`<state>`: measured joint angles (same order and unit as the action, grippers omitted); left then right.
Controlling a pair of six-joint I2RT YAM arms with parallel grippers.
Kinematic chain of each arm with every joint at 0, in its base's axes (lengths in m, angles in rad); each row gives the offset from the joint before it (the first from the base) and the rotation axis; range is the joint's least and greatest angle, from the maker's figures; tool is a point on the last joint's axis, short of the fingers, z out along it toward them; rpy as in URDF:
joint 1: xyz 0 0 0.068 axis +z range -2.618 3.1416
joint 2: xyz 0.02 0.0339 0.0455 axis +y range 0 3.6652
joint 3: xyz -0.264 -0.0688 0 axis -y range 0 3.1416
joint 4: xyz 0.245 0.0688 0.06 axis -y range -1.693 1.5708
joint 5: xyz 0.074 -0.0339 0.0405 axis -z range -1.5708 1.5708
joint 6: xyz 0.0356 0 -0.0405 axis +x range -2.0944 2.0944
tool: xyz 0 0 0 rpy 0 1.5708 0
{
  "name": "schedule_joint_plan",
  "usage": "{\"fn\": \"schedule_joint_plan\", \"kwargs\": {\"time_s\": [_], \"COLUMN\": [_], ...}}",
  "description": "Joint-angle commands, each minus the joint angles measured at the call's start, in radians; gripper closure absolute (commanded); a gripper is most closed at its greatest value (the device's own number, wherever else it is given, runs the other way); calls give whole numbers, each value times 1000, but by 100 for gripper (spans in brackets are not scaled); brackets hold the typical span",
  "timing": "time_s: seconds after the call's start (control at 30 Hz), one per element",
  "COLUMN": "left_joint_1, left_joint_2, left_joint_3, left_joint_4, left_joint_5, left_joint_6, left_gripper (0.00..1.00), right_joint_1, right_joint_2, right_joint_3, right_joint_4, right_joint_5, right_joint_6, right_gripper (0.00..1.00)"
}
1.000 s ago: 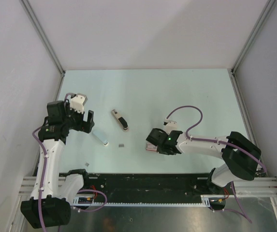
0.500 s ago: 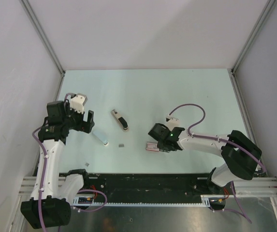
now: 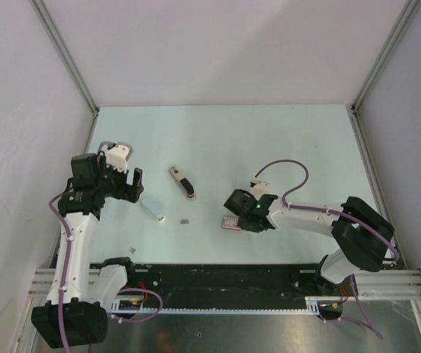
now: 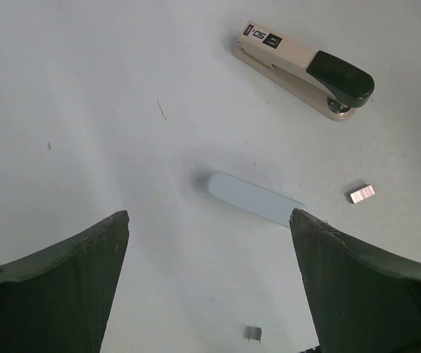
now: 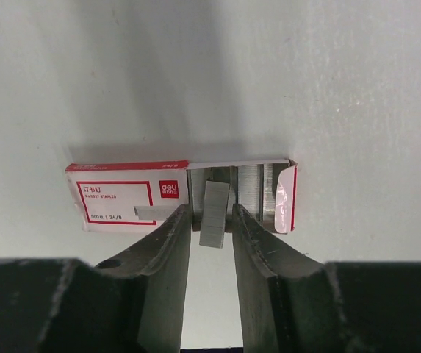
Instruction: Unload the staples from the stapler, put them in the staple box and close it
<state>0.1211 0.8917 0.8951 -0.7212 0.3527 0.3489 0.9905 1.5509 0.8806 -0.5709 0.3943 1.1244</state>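
The stapler (image 3: pixel 182 182) (image 4: pixel 306 70), cream with a black top, lies shut on the table at centre-left. My left gripper (image 3: pixel 126 187) (image 4: pixel 210 217) hangs open above the table to its left, holding nothing. A short strip of staples (image 5: pixel 214 215) lies half in the open end of the red-and-white staple box (image 5: pixel 122 195) (image 3: pixel 229 223). My right gripper (image 3: pixel 238 210) (image 5: pixel 210 209) straddles that strip, its jaws a little apart with a thin gap on each side. Two small staple pieces (image 4: pixel 361 193) (image 4: pixel 252 334) lie loose on the table.
A pale blue flat strip (image 4: pixel 254 198) (image 3: pixel 151 208) lies between the left gripper and the stapler. More staple rows (image 5: pixel 258 193) fill the open box. White walls and metal rails (image 3: pixel 70 73) bound the table, with the black base rail (image 3: pixel 225 279) at the near edge.
My right gripper's jaws have parted from shut, letting go of the staple strip at the box, and the arm has shifted slightly, uncovering the box. The left arm has not moved.
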Motion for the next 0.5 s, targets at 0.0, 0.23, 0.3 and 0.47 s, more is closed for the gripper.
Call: {"fn": "schedule_joint_plan", "kwargs": {"time_s": [0.0, 0.23, 0.3, 0.47], "left_joint_1": [10, 10, 10, 11], "left_joint_2": [-18, -23, -23, -24], "left_joint_3": [-13, -12, -12, -13], "left_joint_4": [1, 3, 2, 2], "left_joint_5": [38, 32, 32, 32], "left_joint_6": [15, 17, 18, 16], "left_gripper": [5, 5, 5, 5], "right_joint_1": [8, 4, 2, 2], "right_joint_2": [1, 10, 15, 24], "right_joint_3": [4, 4, 4, 4], "right_joint_4": [-10, 3, 4, 2], "right_joint_5": [6, 5, 3, 10], "right_joint_6": [13, 8, 7, 0], "right_gripper": [67, 79, 82, 88]}}
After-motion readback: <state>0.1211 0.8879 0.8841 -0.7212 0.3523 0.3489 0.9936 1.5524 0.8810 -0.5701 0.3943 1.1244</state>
